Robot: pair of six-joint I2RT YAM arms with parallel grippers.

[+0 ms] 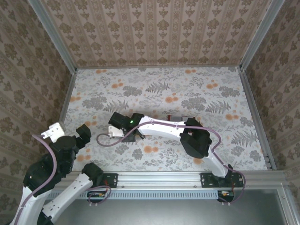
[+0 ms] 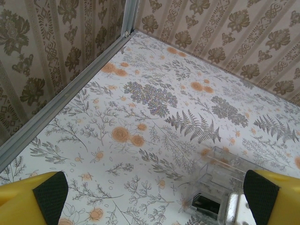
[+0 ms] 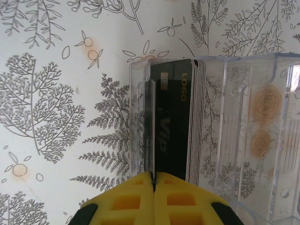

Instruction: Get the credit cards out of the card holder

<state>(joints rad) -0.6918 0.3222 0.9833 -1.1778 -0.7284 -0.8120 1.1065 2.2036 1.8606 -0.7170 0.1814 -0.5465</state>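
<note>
Credit cards (image 3: pixel 176 126): dark stack in card holder (image 3: pixel 253 117); right gripper (image 3: pixel 153 180) pressed together at its edge, left gripper (image 2: pixel 154 201) spread; best reopen, pinch one card, draw straight out

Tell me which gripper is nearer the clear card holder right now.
Right. The right gripper, shut, is at the card holder's edge beside the dark credit cards. The left gripper hangs open, apart from it, the holder ahead to its right.
</note>
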